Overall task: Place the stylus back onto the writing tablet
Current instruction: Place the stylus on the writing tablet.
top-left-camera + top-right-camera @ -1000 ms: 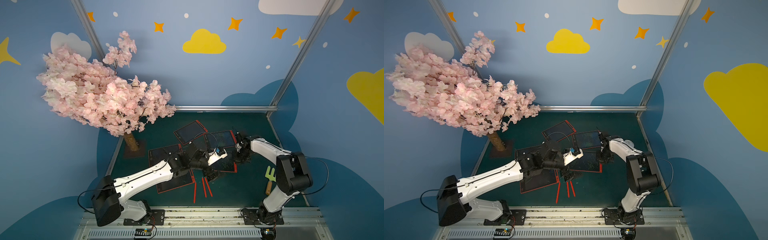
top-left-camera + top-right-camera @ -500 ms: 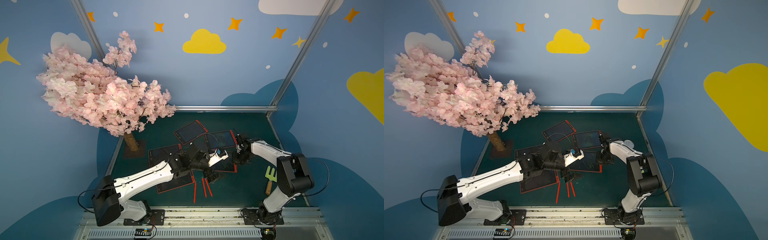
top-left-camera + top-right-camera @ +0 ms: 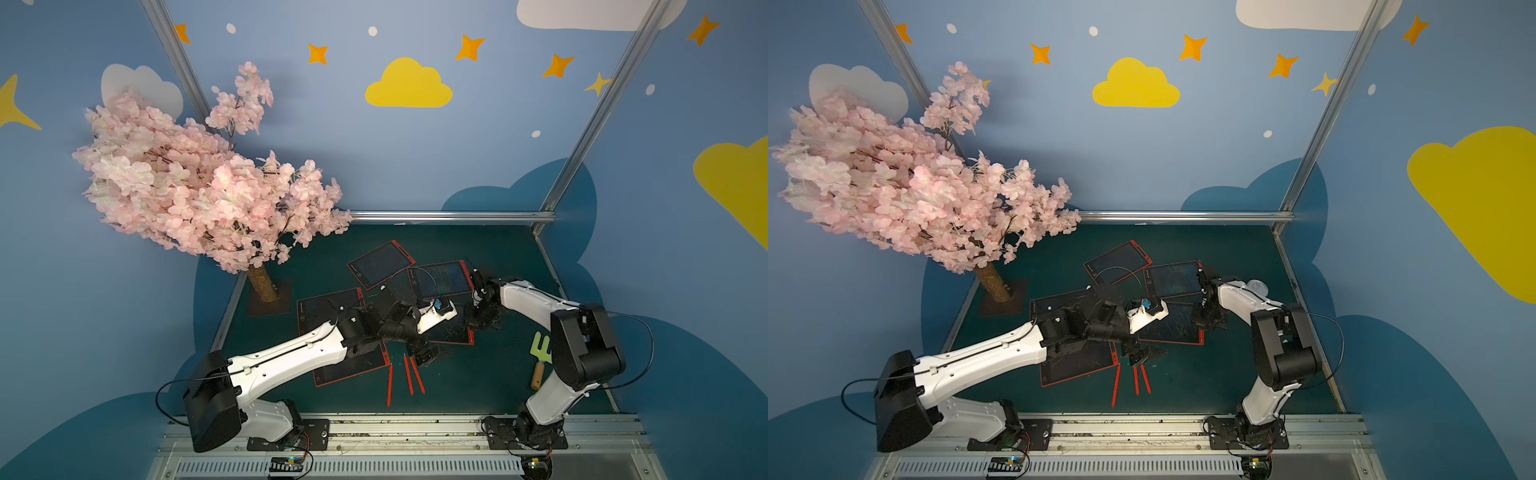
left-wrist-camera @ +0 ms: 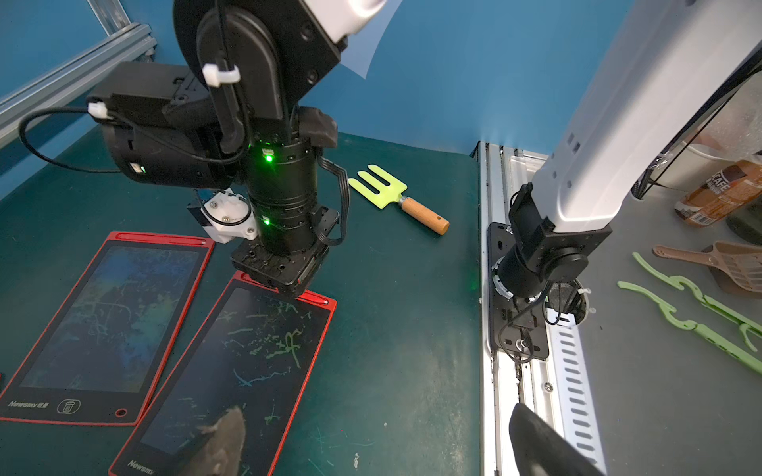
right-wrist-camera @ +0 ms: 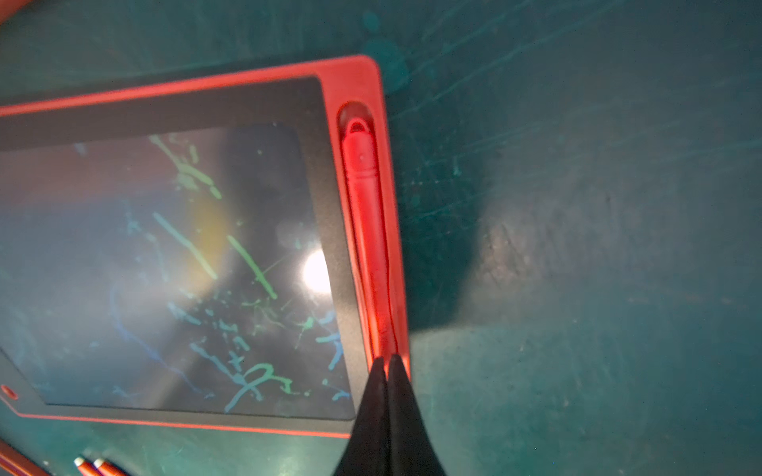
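Observation:
A red-framed writing tablet (image 5: 173,255) with green and blue scribbles lies on the green mat. A red stylus (image 5: 365,214) rests in the slot along the tablet's edge. My right gripper (image 5: 386,360) is shut, its tips down on the stylus's near end with nothing between the fingers. In both top views this tablet (image 3: 451,332) (image 3: 1171,328) lies between the two wrists. My left gripper (image 4: 379,445) hovers open and empty over the tablet's (image 4: 247,362) logo end. Three loose red styluses (image 3: 409,374) (image 3: 1136,380) lie on the mat in front.
Several other red-framed tablets (image 3: 380,264) (image 3: 440,278) (image 3: 353,365) lie overlapping in mid-mat. A green garden fork with a wooden handle (image 3: 542,357) (image 4: 396,195) lies by the right arm's base. A pink blossom tree (image 3: 199,187) stands at the back left.
The right wrist has shifted slightly toward the near side along the tablet's edge. The left arm has barely moved.

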Robot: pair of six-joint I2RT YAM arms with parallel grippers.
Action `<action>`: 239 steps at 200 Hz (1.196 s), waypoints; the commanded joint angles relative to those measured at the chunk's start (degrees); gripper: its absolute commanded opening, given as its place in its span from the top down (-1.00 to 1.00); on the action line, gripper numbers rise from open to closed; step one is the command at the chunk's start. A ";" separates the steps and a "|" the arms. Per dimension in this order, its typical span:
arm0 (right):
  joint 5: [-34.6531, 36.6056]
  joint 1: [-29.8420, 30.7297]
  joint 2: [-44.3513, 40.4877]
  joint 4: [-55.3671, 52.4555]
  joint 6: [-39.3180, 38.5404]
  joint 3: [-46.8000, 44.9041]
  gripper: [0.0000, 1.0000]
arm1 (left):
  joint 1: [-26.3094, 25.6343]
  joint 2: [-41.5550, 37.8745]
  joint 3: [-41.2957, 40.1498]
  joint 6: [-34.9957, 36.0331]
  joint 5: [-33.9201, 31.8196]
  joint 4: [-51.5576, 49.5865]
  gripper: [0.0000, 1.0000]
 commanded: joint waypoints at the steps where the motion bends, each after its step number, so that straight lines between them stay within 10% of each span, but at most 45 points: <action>1: 0.99 0.45 1.25 -0.40 0.58 1.18 1.00 | -0.24 0.69 0.57 1.11 -0.08 -0.99 -0.98; 239: 2.39 1.64 4.51 -0.78 1.37 1.77 1.00 | -0.51 0.36 0.62 1.59 -0.38 -1.34 -0.98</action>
